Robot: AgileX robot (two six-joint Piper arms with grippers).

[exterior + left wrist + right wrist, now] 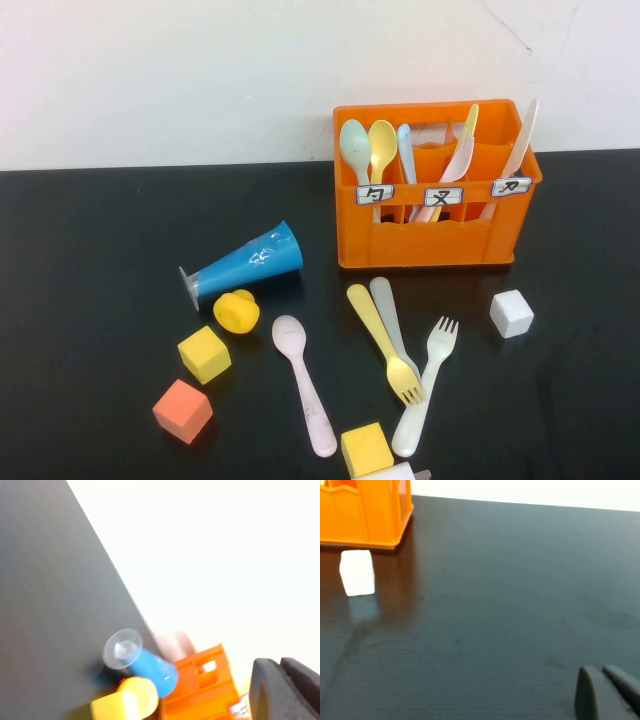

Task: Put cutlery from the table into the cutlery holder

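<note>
- Three compartments divide the orange cutlery holder (437, 205), which stands toward the far edge of the black desk (90, 230), each compartment fronted by a small white label.
- Its left compartment holds a pale green spoon (354, 145) and a yellow spoon (382, 143); a light blue utensil and more pale utensils stand upright in the middle and right compartments.
- One pale pink spoon (303, 378) lies flat on the desk, in front of the holder and to its left, bowl toward the holder, handle toward the robot.
- Right of it, a yellow fork (385, 345) lies across a grey-white utensil (391, 318), tines pointing toward the robot.
- Just beside those, a cream-white fork (425, 388) lies with its tines toward the holder.
- A blue cone-shaped cup (248, 262) lies on its side to the left of the holder, with a yellow round toy (236, 311) close in front of it.
- Blocks sit around the cutlery: a yellow cube (204, 354), an orange-red cube (182, 410), a second yellow cube (366, 449) near the desk's front edge, and a white cube (511, 313) in front of the holder's right end.
- The left end effector (285, 690) shows only as dark fingers at the edge of the left wrist view, above the desk near the blue cup; they are pressed together.
- The right end effector (607, 692) shows likewise as dark fingers over bare desk, well apart from the holder and the white cube; it is closed.
</note>
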